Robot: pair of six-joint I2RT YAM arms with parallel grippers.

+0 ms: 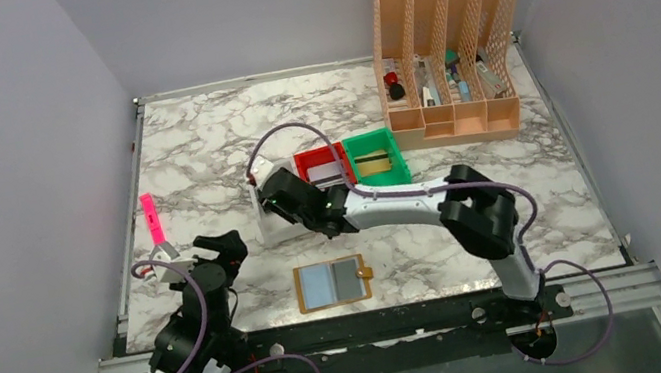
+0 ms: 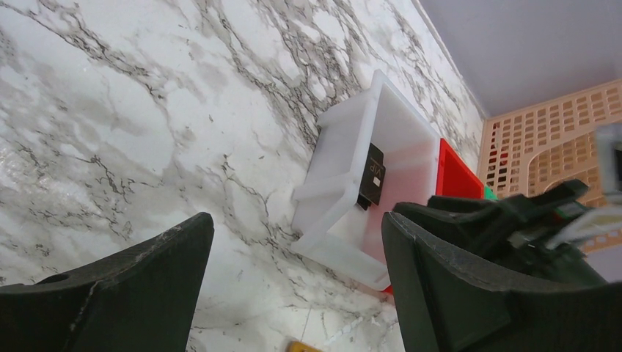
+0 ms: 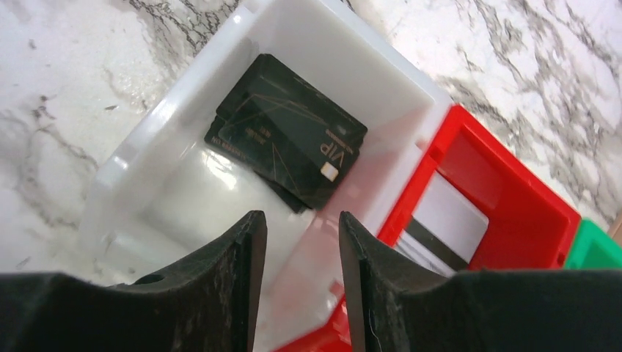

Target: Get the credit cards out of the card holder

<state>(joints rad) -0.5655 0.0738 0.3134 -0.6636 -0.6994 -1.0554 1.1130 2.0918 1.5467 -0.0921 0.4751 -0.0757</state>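
Observation:
The card holder (image 1: 333, 283) lies flat at the table's near middle, tan-brown with one pale blue and one grey panel and a small tab on its right; only that tab (image 2: 302, 346) shows in the left wrist view. My right gripper (image 1: 269, 197) hovers over the white bin (image 1: 269, 229); its jaws are open and empty (image 3: 298, 220). Black cards (image 3: 293, 143) lie in the white bin (image 3: 147, 161). My left gripper (image 1: 225, 248) is wide open and empty (image 2: 297, 227), left of the holder and facing the white bin (image 2: 345, 198).
A red bin (image 1: 323, 162) holds a white card (image 3: 447, 224). A green bin (image 1: 376, 159) with a card stands to its right. An orange file organizer (image 1: 447, 55) stands at the back right. A pink strip (image 1: 152, 219) lies at the left edge.

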